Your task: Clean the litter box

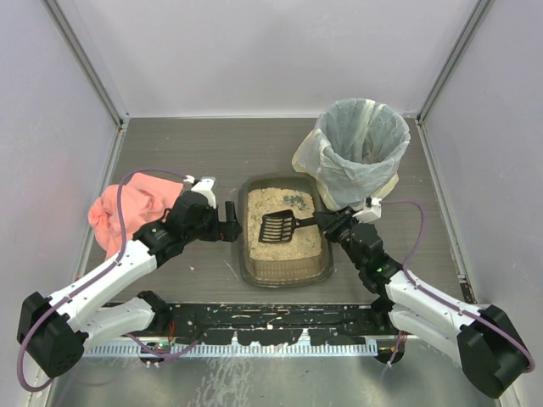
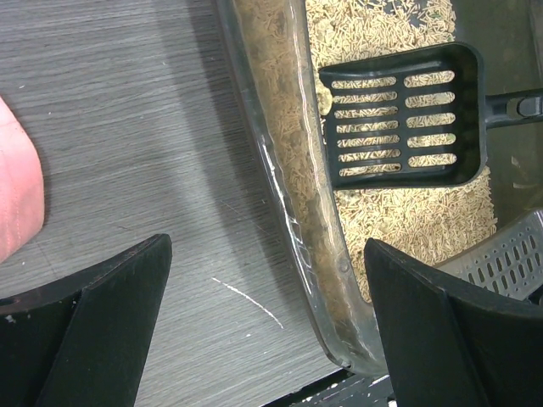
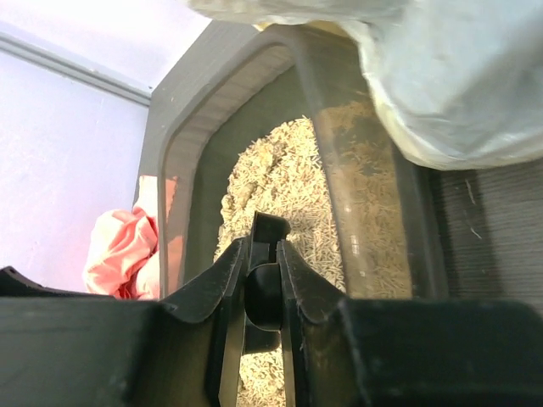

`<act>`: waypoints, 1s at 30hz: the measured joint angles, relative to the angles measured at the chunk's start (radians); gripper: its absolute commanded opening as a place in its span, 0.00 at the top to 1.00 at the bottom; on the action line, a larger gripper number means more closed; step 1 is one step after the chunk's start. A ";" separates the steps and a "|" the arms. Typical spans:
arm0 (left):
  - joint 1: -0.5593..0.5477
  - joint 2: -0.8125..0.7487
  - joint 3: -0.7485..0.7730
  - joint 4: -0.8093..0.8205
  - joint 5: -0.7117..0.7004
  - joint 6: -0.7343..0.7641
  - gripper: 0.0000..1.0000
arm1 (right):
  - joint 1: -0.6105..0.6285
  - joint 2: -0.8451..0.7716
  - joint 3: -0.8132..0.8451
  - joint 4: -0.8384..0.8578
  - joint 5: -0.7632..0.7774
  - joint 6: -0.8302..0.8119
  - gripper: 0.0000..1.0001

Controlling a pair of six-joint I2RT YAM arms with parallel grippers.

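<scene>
Gripping scoop handle (image 1: pixel 310 222), right claw (image 3: pixel 261 292) clamped | left claw (image 2: pixel 267 254) spread wide near litter box (image 1: pixel 284 271) left rim

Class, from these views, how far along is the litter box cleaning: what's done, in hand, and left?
Done: right gripper shut on the scoop. In hand: scoop resting on the granules, seemingly empty. Left: dark clumps lie at the far end of the litter box, to be carried to the bin.

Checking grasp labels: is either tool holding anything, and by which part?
The right tool is shut on the black scoop, gripping the end of its handle. The left tool is open beside the litter box, holding nothing.
</scene>
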 measured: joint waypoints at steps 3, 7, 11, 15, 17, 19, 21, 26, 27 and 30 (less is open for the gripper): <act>0.000 0.000 0.000 0.000 0.000 0.000 0.02 | 0.037 -0.001 0.044 -0.032 0.019 -0.039 0.98; 0.000 0.000 0.000 -0.001 0.000 0.001 0.02 | 0.092 0.007 0.107 -0.074 0.048 -0.088 0.99; 0.000 0.000 0.000 -0.006 -0.008 0.003 0.02 | 0.147 0.014 0.183 -0.143 0.088 -0.142 0.99; 0.000 -0.008 0.000 -0.012 -0.016 0.004 0.02 | 0.171 0.007 0.281 -0.245 0.125 -0.189 0.99; 0.001 -0.015 0.000 -0.013 -0.019 0.005 0.02 | 0.171 0.003 0.334 -0.297 0.143 -0.213 0.99; 0.003 -0.018 0.000 -0.013 -0.019 0.004 0.02 | 0.171 0.002 0.385 -0.360 0.160 -0.234 0.99; 0.009 -0.018 0.000 -0.013 -0.019 0.004 0.02 | 0.171 0.009 0.443 -0.430 0.182 -0.252 0.99; 0.014 -0.006 0.000 0.003 -0.008 0.005 0.05 | 0.173 0.090 0.561 -0.560 0.229 -0.284 0.99; 0.014 0.001 0.000 0.007 -0.006 0.007 0.06 | 0.176 0.106 0.572 -0.581 0.240 -0.287 0.99; 0.014 0.025 0.000 0.021 0.005 0.014 0.07 | 0.188 0.159 0.607 -0.662 0.283 -0.299 0.99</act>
